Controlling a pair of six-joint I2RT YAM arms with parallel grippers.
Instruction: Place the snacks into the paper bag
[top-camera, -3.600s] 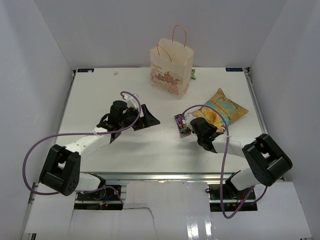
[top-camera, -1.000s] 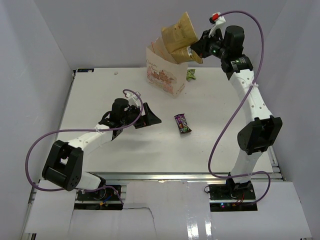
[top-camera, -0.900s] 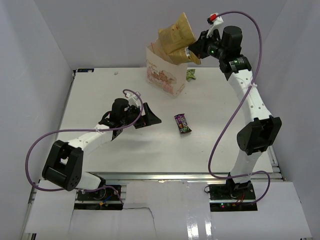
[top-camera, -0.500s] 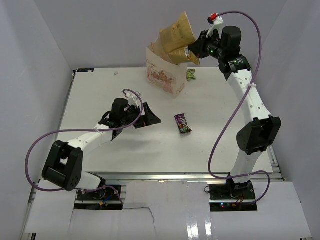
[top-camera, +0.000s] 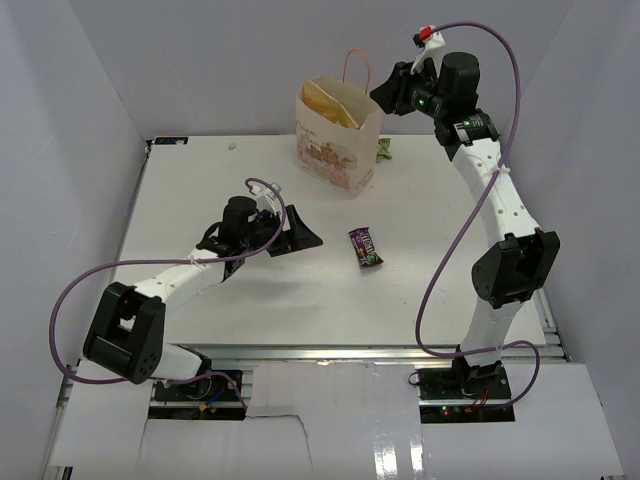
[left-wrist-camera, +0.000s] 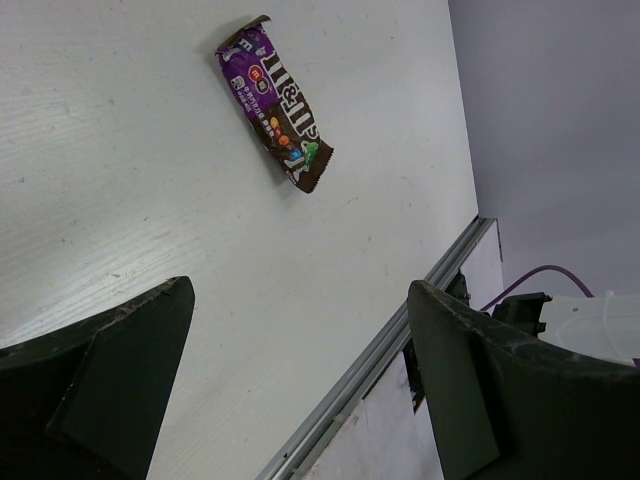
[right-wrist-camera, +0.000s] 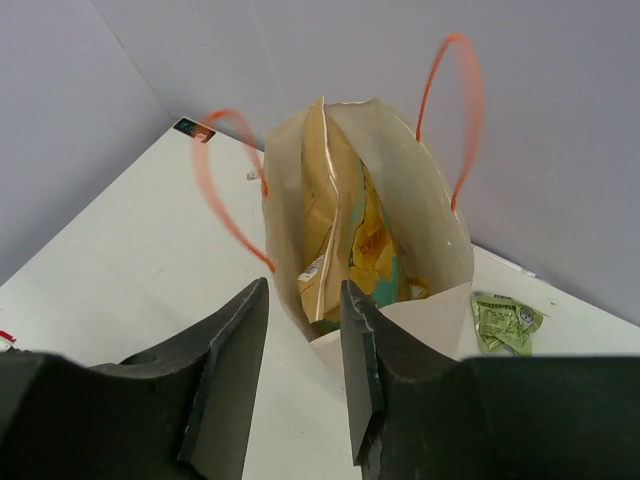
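The cream paper bag stands upright at the table's back, its orange handles up. The yellow-tan chip bag sits inside it, seen from above in the right wrist view; its top shows in the top view. My right gripper hangs high just right of the bag's mouth, open and empty. The dark purple bar lies on the table mid-right, also in the left wrist view. My left gripper rests low, open and empty, left of that bar. The small yellow pack and the yellow bar are out of view.
A small green packet lies on the table behind the bag's right side, also in the right wrist view. White walls close in the table on three sides. The table's metal front rail shows in the left wrist view.
The chip bag, held above the paper bag by my right gripper, has dropped inside it. The right gripper has let go and stands open. The left arm has not moved.
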